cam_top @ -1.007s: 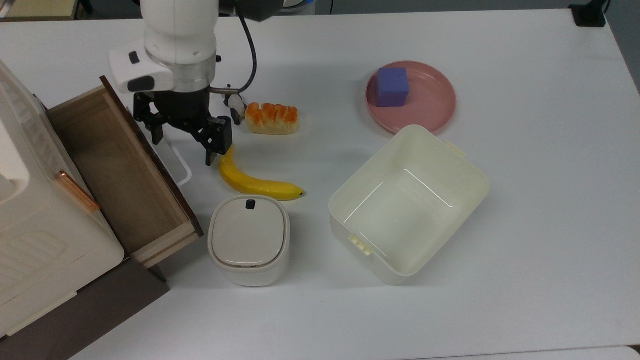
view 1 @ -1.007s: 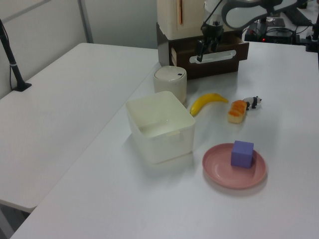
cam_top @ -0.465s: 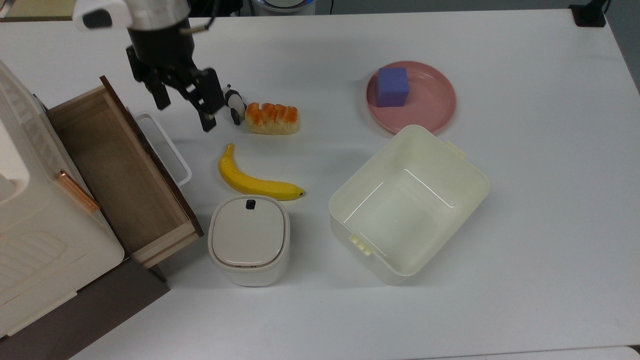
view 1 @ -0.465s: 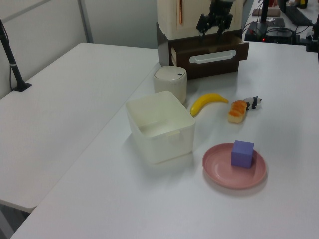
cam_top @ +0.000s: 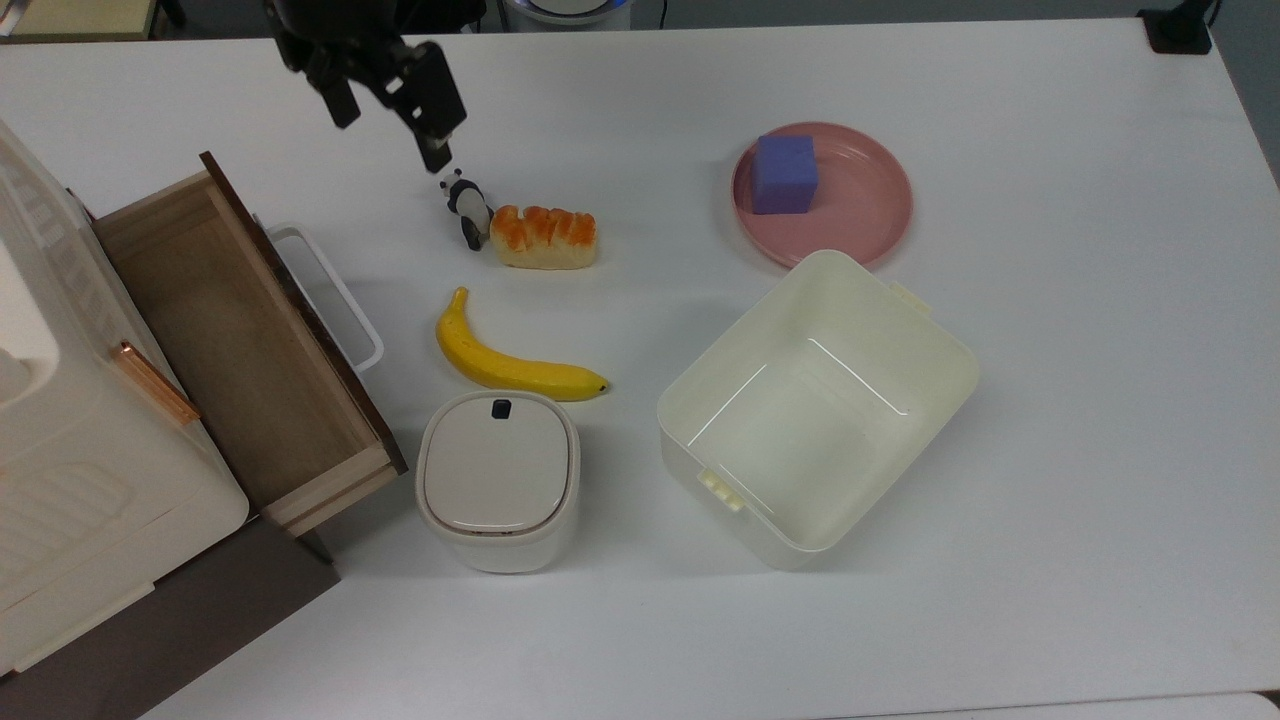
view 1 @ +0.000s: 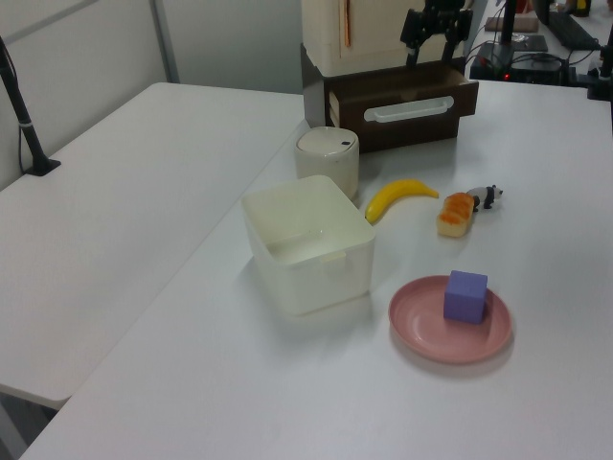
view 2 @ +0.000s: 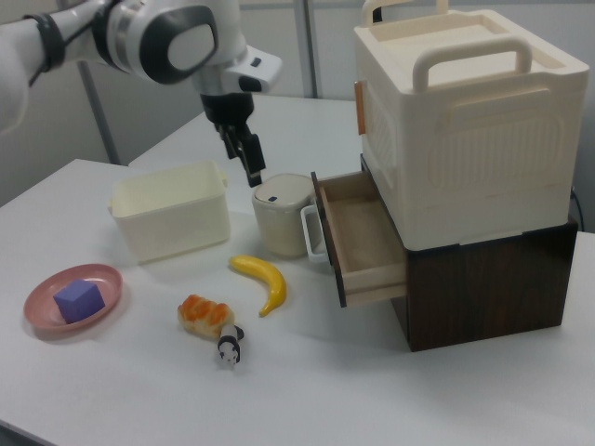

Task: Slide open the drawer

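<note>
Drawer (cam_top: 240, 340) pulled out, handle (cam_top: 330, 295) free. Gripper (cam_top: 392, 125) raised above table (cam_top: 1050, 400), fingers apart, holding nothing.

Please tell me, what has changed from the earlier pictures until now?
The tool has moved away from the drawer's white handle, toward the top view's upper edge, and risen; its fingers are open and hold nothing. The drawer stays pulled out. The banana, bread, panda figure, lidded bin and tub did not move.

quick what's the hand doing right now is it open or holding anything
Hand: open, holding nothing, raised clear of the drawer, which is pulled out.
</note>
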Controlling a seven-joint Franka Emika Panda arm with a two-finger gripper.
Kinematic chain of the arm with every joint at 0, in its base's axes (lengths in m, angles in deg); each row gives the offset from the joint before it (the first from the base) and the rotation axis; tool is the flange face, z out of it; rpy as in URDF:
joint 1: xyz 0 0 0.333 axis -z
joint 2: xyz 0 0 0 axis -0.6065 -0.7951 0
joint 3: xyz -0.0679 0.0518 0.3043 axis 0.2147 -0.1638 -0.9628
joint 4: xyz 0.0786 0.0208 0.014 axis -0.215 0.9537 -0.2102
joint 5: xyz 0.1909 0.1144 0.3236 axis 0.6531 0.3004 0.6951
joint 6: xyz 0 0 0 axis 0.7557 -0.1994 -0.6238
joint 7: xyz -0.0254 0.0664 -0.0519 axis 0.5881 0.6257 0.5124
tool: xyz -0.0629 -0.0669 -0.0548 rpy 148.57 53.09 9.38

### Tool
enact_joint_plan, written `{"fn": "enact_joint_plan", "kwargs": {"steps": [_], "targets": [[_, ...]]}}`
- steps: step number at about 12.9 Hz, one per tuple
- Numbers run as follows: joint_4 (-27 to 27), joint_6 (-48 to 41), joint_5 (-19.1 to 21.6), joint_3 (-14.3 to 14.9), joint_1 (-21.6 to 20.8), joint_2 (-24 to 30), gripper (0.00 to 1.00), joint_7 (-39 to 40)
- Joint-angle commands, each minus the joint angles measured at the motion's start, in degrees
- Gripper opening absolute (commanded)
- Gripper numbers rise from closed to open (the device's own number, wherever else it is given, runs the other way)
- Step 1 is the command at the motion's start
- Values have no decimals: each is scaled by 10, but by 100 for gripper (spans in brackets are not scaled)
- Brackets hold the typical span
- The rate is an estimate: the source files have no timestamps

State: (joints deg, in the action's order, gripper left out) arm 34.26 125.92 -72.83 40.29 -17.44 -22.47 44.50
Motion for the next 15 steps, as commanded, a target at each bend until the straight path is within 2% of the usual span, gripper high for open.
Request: {"fn": "enact_joint_plan", "kwargs": {"steps": [1,2,3,4,5,6,10,11,14,15], "targets": [[12,-87,-2,5,-10,38,100,33],[13,-102,-3,9,-22,47,100,29],[12,-116,-3,25,-41,48,100,27],[12,-131,-7,53,-74,49,100,32],[12,-146,-21,100,-139,48,100,31],[13,-148,-37,123,-171,48,100,31],[27,-144,-101,148,-245,44,100,33],[28,-139,-116,152,-253,43,100,37],[26,-144,-115,150,-241,48,100,76],[25,-149,-111,146,-232,50,100,130]]}}
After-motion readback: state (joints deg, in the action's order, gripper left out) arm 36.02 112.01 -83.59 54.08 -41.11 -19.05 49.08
